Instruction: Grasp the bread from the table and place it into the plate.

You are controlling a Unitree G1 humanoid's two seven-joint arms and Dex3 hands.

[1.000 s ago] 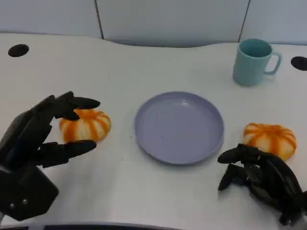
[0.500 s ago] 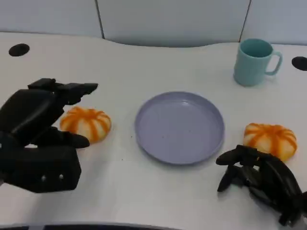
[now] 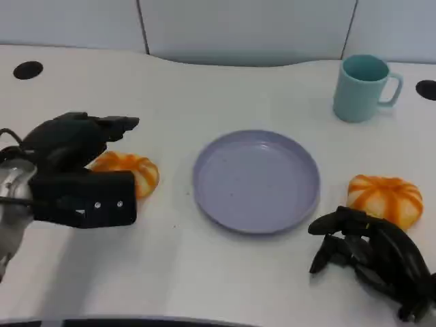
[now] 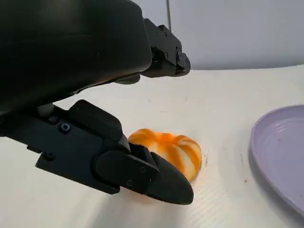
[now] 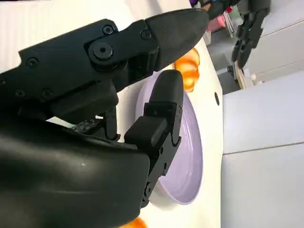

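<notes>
An orange-and-white striped bread (image 3: 131, 170) lies on the white table left of the round purple plate (image 3: 255, 180). My left hand (image 3: 71, 163) hangs over its left side, fingers stretched above it and thumb low in front, with a gap to the bread (image 4: 168, 148). A second striped bread (image 3: 383, 197) lies right of the plate. My right hand (image 3: 368, 257) rests near the front edge just below that bread, fingers loosely bent and holding nothing. In the right wrist view its fingers (image 5: 156, 118) point over the plate (image 5: 187, 161) toward the far bread (image 5: 189, 71).
A teal mug (image 3: 361, 88) stands at the back right. Two dark holes (image 3: 28, 69) (image 3: 426, 88) sit in the tabletop near its far corners. A grey wall panel runs behind the table.
My left hand has turned over and dropped closer onto the left bread, now covering its left part. The right hand, plate, mug and both breads have stayed put.
</notes>
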